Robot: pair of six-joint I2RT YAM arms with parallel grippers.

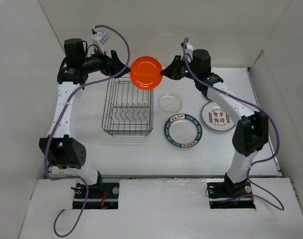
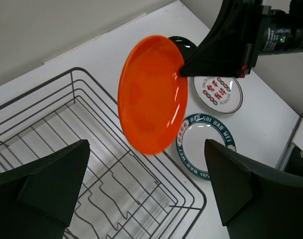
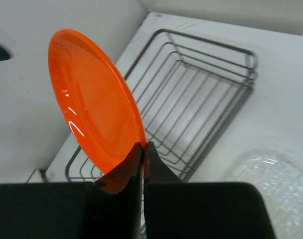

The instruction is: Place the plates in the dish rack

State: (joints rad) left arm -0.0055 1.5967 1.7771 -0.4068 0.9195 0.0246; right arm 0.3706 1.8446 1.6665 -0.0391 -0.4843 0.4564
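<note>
Nearest the arm bases, the white plate with the teal lettered rim [image 1: 183, 131] lies flat on the counter [image 1: 141, 154], just right of the dish rack [image 1: 128, 107]. A little farther and to its right lies the grey-rimmed plate with red-green characters [image 1: 217, 116], apart from it. Farther again, the small clear plate [image 1: 170, 103] lies flat between those 2 and the rack's right side. The rack stands left of all 3, its long side running away from the bases, its divider tines upright at the near end. At the far end, the small orange plate [image 1: 146, 72] is held off the counter, tilted, over the rack's far right corner. The right claw [image 3: 143, 147] is clamped on its rim, the 2 fingers pressed together on the edge. The left claw [image 1: 125, 67] faces the plate from the other side, its fingers [image 2: 52, 179] spread wide apart and gripping nothing.
</note>
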